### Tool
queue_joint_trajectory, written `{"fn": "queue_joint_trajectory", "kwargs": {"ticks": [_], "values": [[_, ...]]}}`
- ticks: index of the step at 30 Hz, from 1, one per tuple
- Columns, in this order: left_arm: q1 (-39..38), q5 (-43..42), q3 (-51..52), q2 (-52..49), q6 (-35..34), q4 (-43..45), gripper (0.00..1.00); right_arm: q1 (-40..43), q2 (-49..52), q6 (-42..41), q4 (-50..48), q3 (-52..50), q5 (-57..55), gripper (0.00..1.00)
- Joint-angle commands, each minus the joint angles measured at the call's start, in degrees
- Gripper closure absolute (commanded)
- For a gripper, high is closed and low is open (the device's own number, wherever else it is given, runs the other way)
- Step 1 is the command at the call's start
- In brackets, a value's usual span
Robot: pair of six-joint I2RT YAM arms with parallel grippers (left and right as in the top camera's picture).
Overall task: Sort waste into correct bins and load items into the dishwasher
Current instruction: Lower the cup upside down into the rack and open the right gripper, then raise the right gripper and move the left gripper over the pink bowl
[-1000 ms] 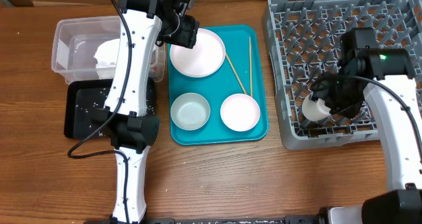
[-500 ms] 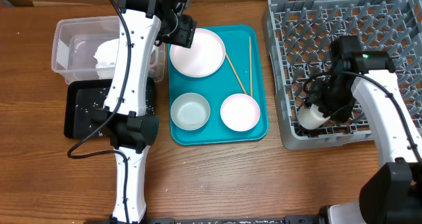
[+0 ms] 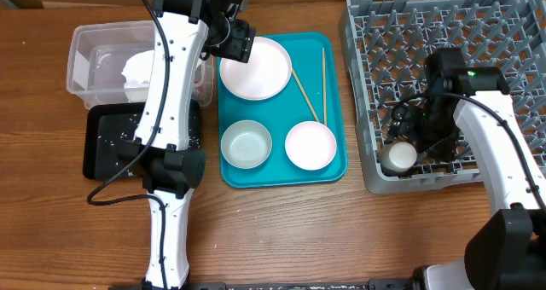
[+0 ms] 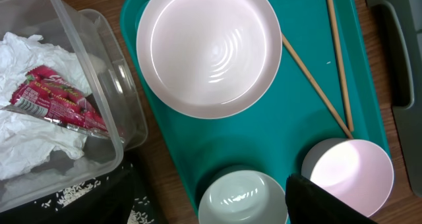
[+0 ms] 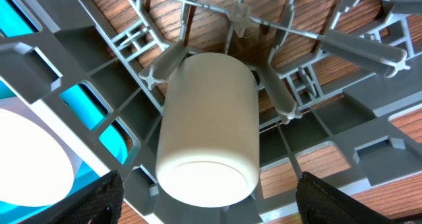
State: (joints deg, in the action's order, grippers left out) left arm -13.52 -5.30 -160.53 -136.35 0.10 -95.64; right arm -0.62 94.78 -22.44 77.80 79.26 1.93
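Right wrist: hand (image 5: 210, 188) spread wide, clear of cup (image 5: 208, 118) standing upside down between rack (image 5: 359, 47) pegs.

Flat teal tray (image 3: 277, 109), resting on brown wooden table (image 3: 281, 239), wood grain visible

Right wrist cam: white cup (image 5: 208, 128) sits in the grey rack (image 5: 59, 72), lodged between pegs, flat round end toward the lens. My right gripper (image 5: 212, 201) is spread wide. The dark fingertips (image 5: 92, 201) stand clear of the cup, one on either side. Wood table (image 5: 217, 13) shows through the grid. Through the rack's left wall I see the teal tray (image 5: 89, 100) and a white bowl (image 5: 26, 165).
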Motion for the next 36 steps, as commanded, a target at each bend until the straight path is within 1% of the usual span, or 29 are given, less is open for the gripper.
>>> {"fn": "queue_joint_trajectory", "kwargs": {"ticks": [1,12,16,22,29,36], "values": [[0.0,0.6,-0.8,0.5,-0.5,-0.1,0.25,-0.1,-0.2,0.0,0.1,0.9,-0.4,0.14],[0.0,-0.9,-0.8,0.5,-1.0,-0.2,0.26,-0.1,-0.2,1.8,3.5,12.8,-0.2,0.14],[0.0,-0.9,-0.9,1.4,-1.0,-0.1,0.27,-0.1,-0.2,4.7,3.2,16.3,5.2,0.14],[0.0,-0.9,-1.0,4.9,-1.7,-0.5,0.25,-0.3,-0.2,5.2,1.7,19.3,8.5,0.15],[0.0,-1.0,-1.0,10.4,-5.6,-1.2,0.24,-4.9,-0.2,6.0,-1.8,21.7,10.2,0.15],[0.1,-2.9,-1.0,15.3,-6.6,-1.2,0.20,-10.9,-0.2,5.7,-6.1,21.7,11.7,0.14]]}}
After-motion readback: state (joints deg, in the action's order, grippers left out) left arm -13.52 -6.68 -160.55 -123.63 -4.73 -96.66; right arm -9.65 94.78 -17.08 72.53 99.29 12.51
